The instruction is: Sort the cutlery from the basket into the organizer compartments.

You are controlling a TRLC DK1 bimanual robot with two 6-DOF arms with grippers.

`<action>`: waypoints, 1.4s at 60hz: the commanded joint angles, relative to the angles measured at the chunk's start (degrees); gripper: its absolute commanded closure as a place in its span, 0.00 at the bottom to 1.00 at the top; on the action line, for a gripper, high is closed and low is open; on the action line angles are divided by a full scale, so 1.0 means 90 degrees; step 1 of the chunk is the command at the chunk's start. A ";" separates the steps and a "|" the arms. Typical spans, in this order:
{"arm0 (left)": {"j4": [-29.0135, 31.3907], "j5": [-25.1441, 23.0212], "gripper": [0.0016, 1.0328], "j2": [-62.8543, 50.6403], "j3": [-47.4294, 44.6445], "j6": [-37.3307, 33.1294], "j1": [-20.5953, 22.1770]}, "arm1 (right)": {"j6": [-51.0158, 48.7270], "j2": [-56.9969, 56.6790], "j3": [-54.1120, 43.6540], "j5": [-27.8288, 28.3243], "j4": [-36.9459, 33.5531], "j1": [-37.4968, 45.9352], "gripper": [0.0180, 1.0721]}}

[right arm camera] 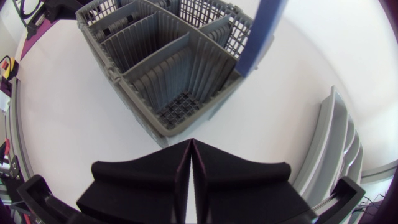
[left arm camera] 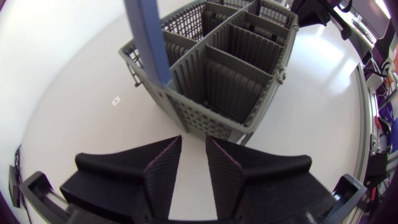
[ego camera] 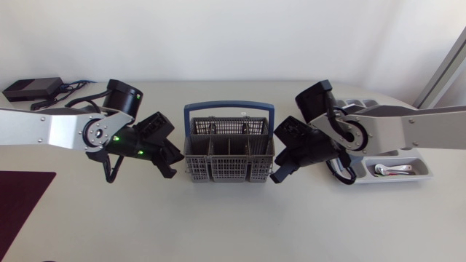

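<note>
The grey cutlery basket (ego camera: 218, 169) stands mid-table, and the compartments in view look empty. The organizer (ego camera: 428, 175) lies to its right. The left gripper (ego camera: 169, 161) is at the basket's left end, fingers slightly apart. The right gripper (ego camera: 279, 173) is at its right end, fingers pressed together. The cutlery (ego camera: 394, 169) (probably stiff, light and slippery) lies in the organizer; I would grip a piece across its handle.

Surface: pale off-white (ego camera: 233, 225), matte.
Black box: flat and rectangular (ego camera: 31, 89), at the surface's far left corner, its long side roughly along the far edge.
Cables: dark, one perhaps blue (ego camera: 73, 89), tangled just beside the box near the far edge.
Mat: dark maroon sheet (ego camera: 22, 211), flat at the left edge toward the near corner, well apart from the box.
Speck: tiny dark mark (left arm camera: 115, 100) on the surface, too small to identify.
</note>
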State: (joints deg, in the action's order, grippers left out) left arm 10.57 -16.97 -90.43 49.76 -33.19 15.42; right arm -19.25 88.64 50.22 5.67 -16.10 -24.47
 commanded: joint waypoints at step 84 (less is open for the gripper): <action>0.0974 0.0147 0.04 0.6083 -0.2218 0.1149 -0.1831 | -0.0967 -0.5513 -0.2318 0.0395 -0.0604 0.3490 0.04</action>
State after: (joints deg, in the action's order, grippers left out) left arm 18.63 -15.97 -36.29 31.77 -24.12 0.40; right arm -27.14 40.73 31.35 8.82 -20.82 5.74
